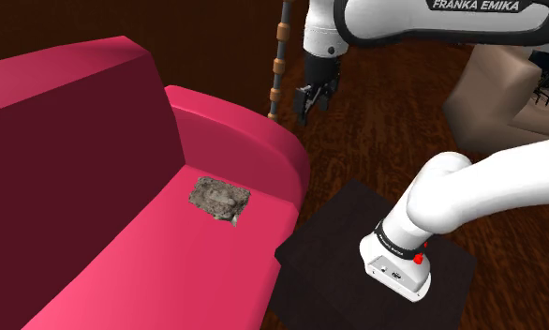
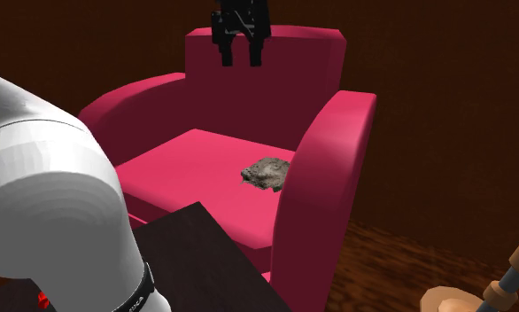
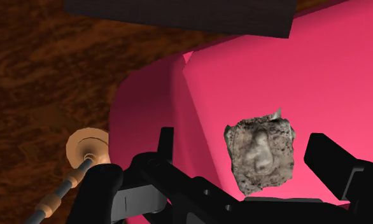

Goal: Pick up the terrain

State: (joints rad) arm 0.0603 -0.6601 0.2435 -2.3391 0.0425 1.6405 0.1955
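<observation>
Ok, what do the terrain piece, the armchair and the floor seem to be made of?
Terrain piece: looks like rough stone with a matte finish, mottled grey-brown with bumps and ragged edges. Armchair: smooth, plain crimson with a matte finish. No weave or seams show, so it could be fabric or leatherette. Floor: dark wood, judging by its swirling brown grain.

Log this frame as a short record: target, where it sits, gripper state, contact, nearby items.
target: grey rocky terrain piece
location: on the seat of the pink armchair, close beside one armrest
gripper state: gripper open, raised above the armchair
contact: none; the target is not held
nearby: beaded pole standing on the dark wood floor
</observation>
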